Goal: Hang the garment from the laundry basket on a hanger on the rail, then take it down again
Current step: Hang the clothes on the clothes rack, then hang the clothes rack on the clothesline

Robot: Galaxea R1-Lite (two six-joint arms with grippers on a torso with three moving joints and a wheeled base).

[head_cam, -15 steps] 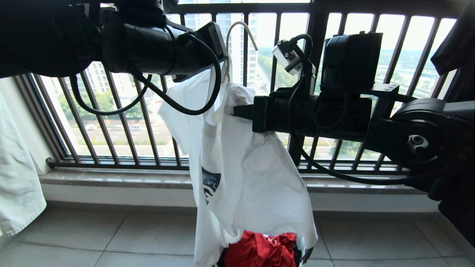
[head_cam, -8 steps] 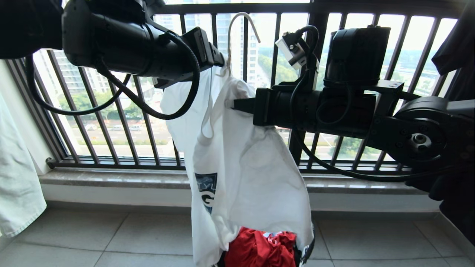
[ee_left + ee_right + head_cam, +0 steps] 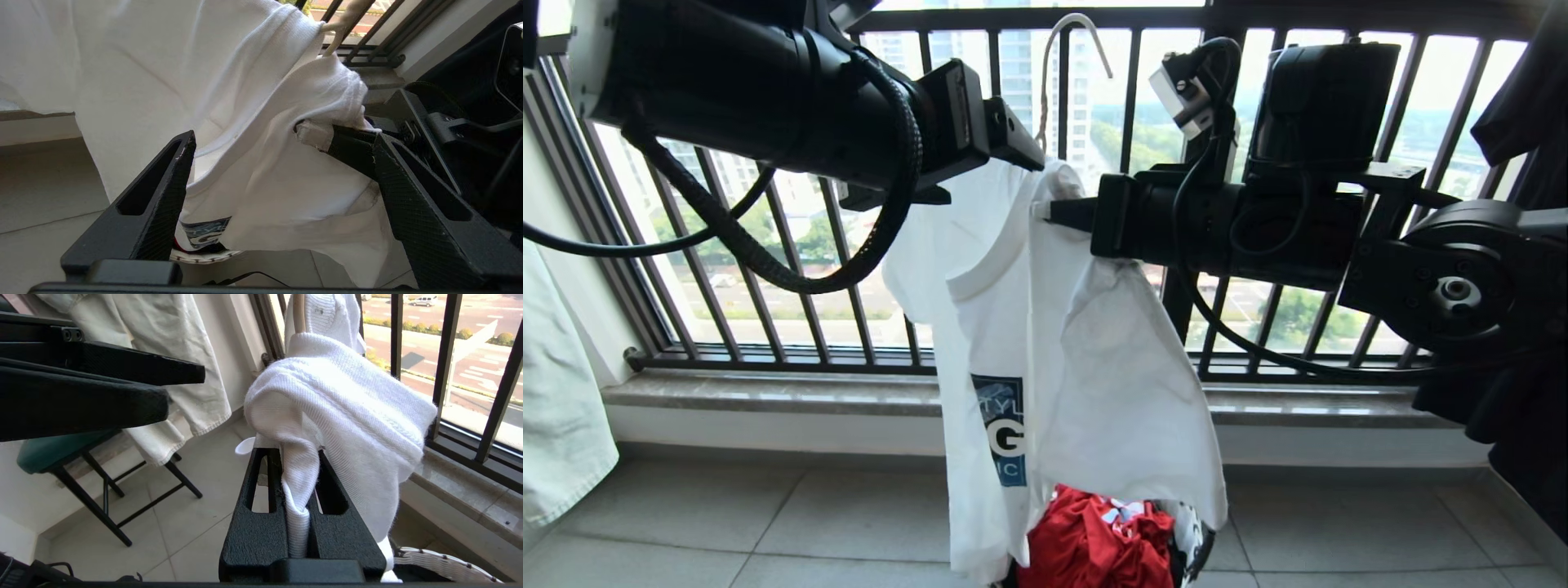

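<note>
The white T-shirt is held up in front of the window bars, above the laundry basket on the floor, pinched only by the right pincer. The left pincer is spread wide beside it. If that one pinch slips, the shirt and hanger could be dropped.
</note>
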